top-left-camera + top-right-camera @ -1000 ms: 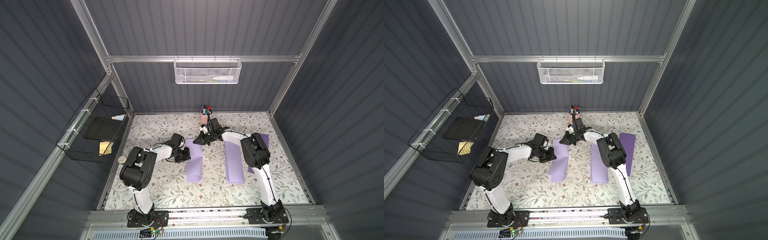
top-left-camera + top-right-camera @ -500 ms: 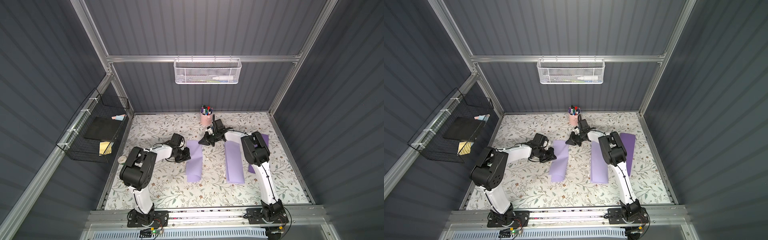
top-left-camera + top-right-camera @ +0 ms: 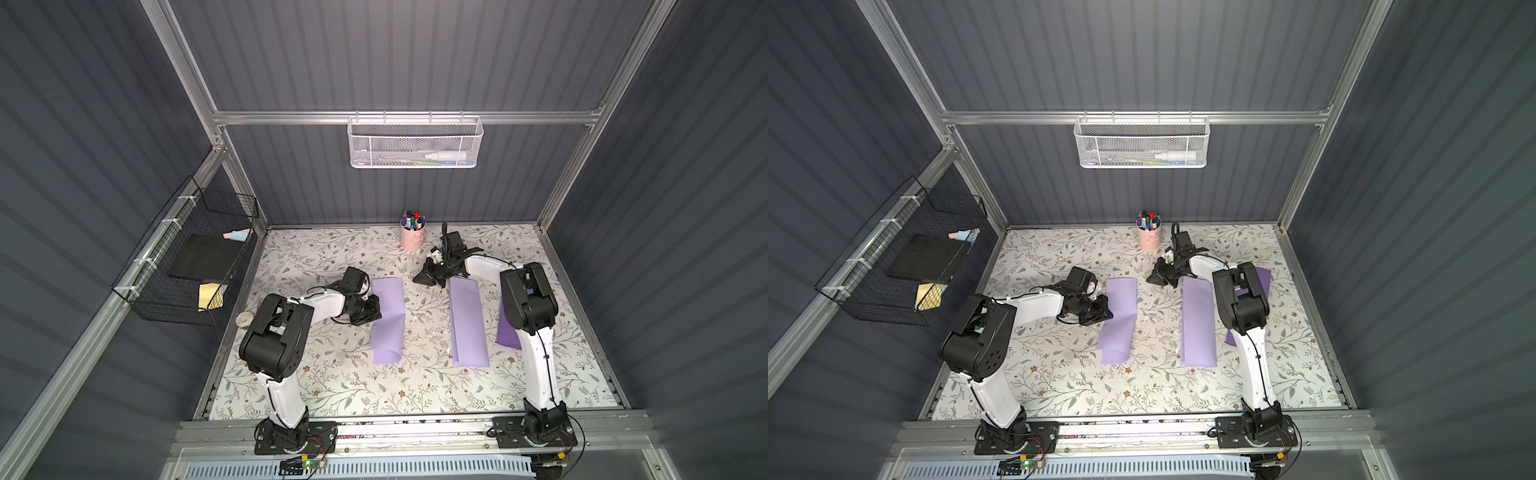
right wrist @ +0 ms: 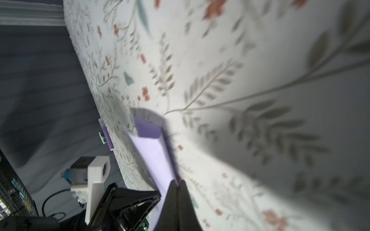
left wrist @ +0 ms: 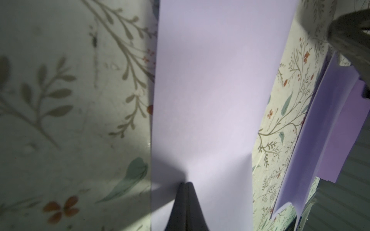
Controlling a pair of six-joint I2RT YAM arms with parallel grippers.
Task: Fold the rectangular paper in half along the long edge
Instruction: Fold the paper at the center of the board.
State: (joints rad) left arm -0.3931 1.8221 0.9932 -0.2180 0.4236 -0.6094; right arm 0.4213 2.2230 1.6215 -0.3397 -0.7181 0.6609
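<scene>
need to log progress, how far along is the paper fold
Mostly done: the paper under the shut left gripper lies as a narrow doubled strip. In hand: that gripper rests on it; the shut right gripper sits off its far end. Left: its near end curls up, so the crease likely needs flattening.

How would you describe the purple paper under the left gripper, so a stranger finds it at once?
On the floral table, three purple papers lie side by side near the pink pen cup. Take the left paper, with the shut left gripper on it. Unlike the middle paper and the darker paper by the right arm, its near end rolls over.
</scene>
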